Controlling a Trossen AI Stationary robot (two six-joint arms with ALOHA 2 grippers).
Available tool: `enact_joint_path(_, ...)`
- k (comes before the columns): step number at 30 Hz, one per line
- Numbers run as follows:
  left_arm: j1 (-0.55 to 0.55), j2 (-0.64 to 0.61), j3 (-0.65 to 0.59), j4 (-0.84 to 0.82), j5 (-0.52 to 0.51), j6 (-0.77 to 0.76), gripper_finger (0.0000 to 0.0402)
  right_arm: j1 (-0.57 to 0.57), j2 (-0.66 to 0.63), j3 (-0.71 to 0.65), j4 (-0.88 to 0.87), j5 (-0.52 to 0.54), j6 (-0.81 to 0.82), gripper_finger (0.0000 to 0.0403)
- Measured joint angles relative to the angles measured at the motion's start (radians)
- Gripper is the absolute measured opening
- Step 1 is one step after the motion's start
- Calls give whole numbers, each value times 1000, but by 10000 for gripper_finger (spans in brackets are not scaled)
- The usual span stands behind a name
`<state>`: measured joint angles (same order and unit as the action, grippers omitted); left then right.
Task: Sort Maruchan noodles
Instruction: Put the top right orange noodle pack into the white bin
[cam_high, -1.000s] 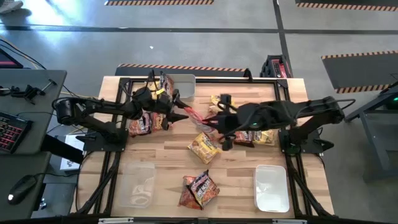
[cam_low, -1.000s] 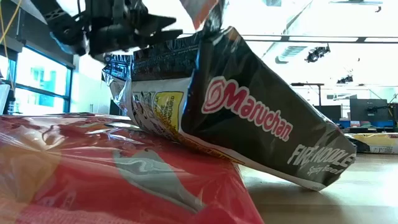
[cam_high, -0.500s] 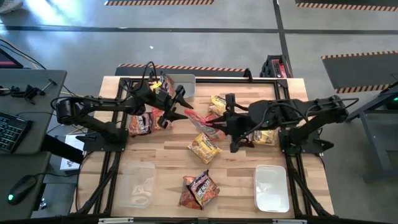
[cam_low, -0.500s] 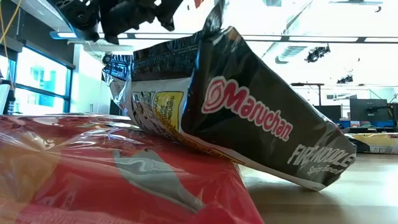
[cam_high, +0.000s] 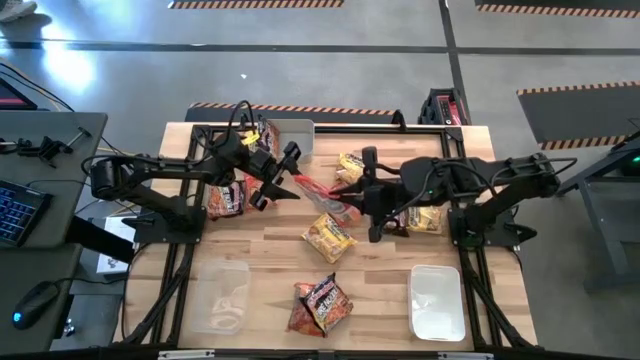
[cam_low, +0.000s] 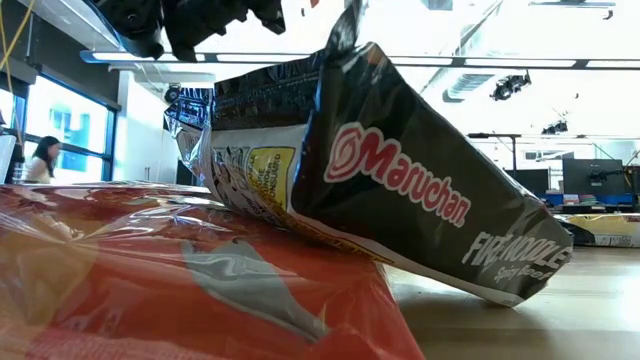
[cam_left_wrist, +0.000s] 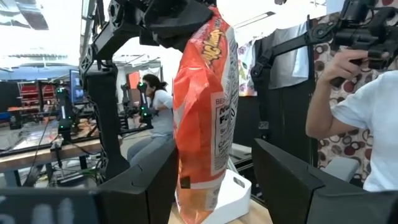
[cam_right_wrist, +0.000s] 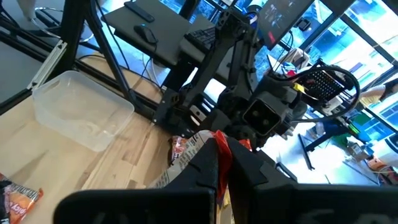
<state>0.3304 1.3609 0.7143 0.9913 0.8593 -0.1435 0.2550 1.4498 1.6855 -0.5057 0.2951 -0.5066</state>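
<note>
A red-orange Maruchan noodle packet (cam_high: 320, 192) is held above the table's middle by my right gripper (cam_high: 350, 200), which is shut on it. My left gripper (cam_high: 280, 183) is open, and its fingers stand on either side of the packet's free end (cam_left_wrist: 202, 180); I see no touch. More packets lie loose: a yellow one (cam_high: 328, 238), a pile by the left arm (cam_high: 228, 197), some under the right arm (cam_high: 420, 220), and a dark packet (cam_low: 400, 190) leaning on a red one (cam_low: 200, 290) at the near edge. My right gripper pinches one short end of the red-orange packet (cam_right_wrist: 217, 144) between its two fingers, coming from the table's right side. The packet reaches out from the fingers toward the left gripper, lifted clear of the table.
Clear bins stand at the near left (cam_high: 222, 295), near right (cam_high: 437, 300) and far edge (cam_high: 297, 135), the far one with packets in it. Another packet lies at the far middle (cam_high: 350, 165). People (cam_left_wrist: 354, 106) are in the room beyond the table.
My left gripper has risen and tipped its fingers upward, closing in around the free end of the red-orange packet; its fingers stay open. My right gripper has rolled slightly and keeps its hold on the packet.
</note>
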Motion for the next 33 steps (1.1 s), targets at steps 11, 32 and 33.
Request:
enact_joint_path(11,-26,0,32,1,-50,11,193,-20,2,0,45,-17,-51,0)
enact_joint_path(32,-26,0,36,-38,-62,51,134,-87,36,0,51,-57,-26,0)
enact_joint_path(33,-24,0,36,-39,-61,52,125,-87,36,0,50,-54,-25,0)
